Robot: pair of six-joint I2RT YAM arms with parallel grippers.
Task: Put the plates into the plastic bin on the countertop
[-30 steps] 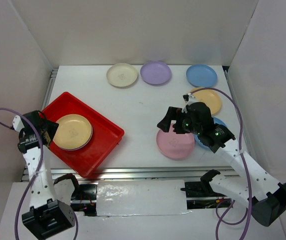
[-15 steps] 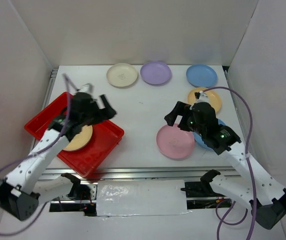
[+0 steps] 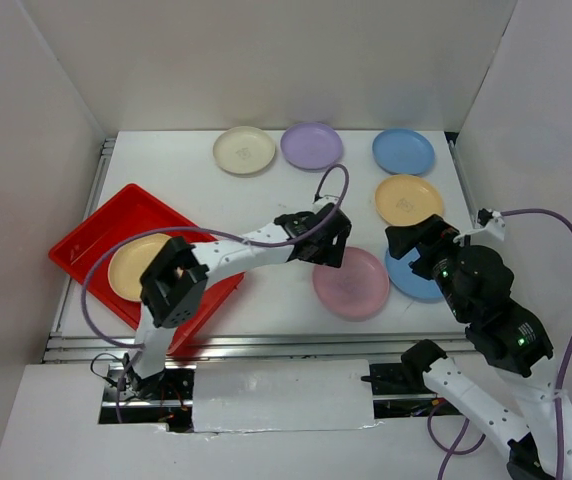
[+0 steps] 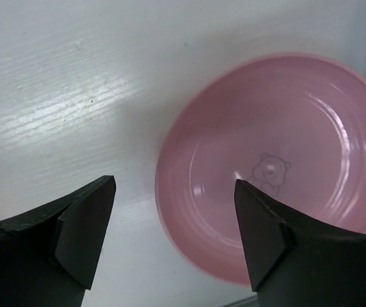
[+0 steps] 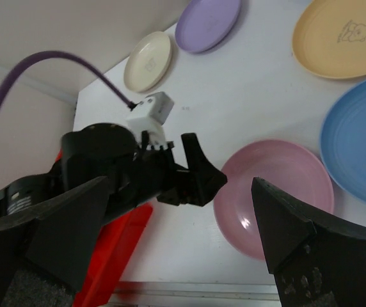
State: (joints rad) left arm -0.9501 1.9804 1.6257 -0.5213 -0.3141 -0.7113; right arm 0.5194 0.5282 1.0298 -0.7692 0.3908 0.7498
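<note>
A pink plate (image 3: 351, 283) lies on the white countertop (image 3: 266, 210) near the front. My left gripper (image 3: 330, 252) is open just above the plate's left rim; in the left wrist view the rim (image 4: 170, 211) lies between the two fingers of the gripper (image 4: 173, 236). My right gripper (image 3: 414, 240) is open and empty, raised to the right of the pink plate (image 5: 279, 198). The red bin (image 3: 96, 235) at the left holds one yellow-orange plate (image 3: 136, 268). A blue plate (image 3: 411, 278) lies right of the pink one, partly under my right arm.
A yellow-orange plate (image 3: 409, 200) lies right of centre. Cream (image 3: 245, 150), purple (image 3: 312, 146) and blue (image 3: 403, 152) plates line the back. My left arm stretches across the bin's right corner. White walls close in the sides and back; a metal rail (image 3: 266, 345) runs along the front.
My left arm swung from the left of the bin across to the pink plate. My right gripper drew back from the pink plate toward the right.
</note>
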